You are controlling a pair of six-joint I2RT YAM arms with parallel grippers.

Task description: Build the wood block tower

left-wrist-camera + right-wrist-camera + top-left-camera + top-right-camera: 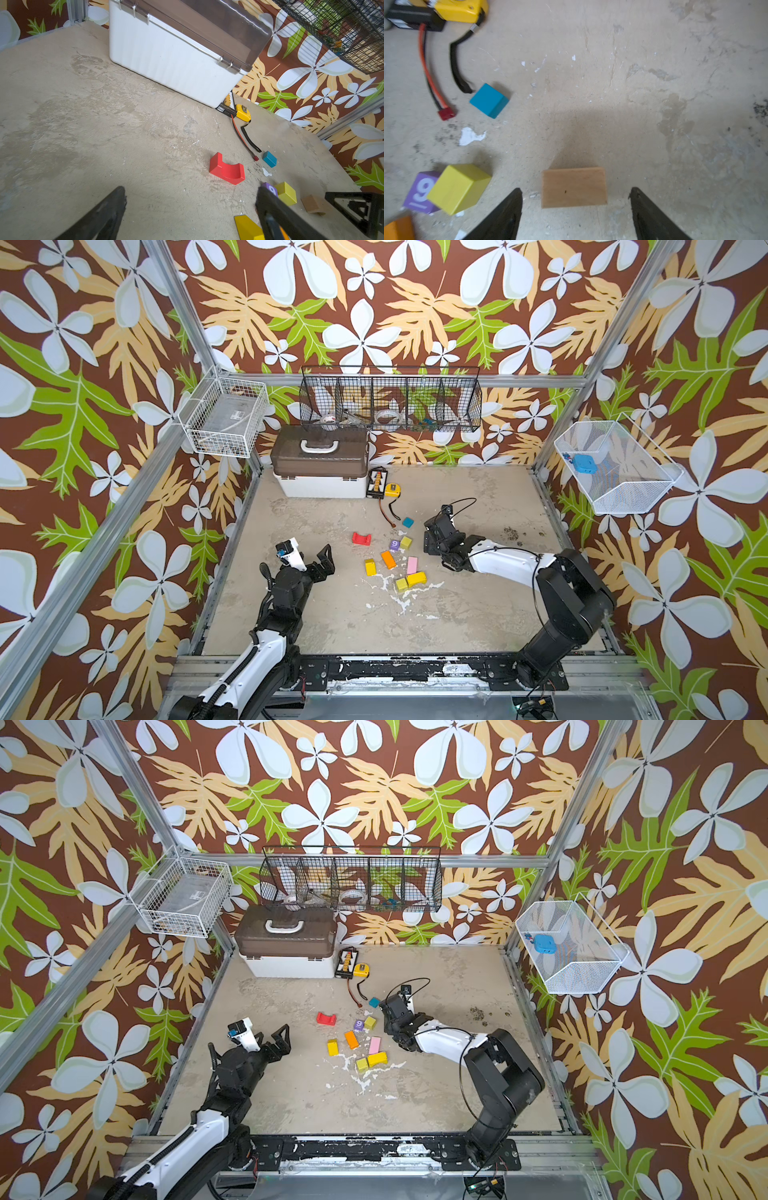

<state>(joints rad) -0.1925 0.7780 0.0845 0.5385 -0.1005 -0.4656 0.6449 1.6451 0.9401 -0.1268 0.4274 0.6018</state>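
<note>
The table (332,626) is bare at the front and the back right, so there is room to reach in there. The wood blocks (388,559) crowd the middle with thin gaps between them. The toolbox (320,472), tape measure (392,489) and cable (424,62) block the back left.

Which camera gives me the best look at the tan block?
Right wrist view: the tan block lies whole and close, inside the open right tool, touching neither finger. The left wrist view catches it small near the frame edge. In both top views the right arm hides it.
</note>
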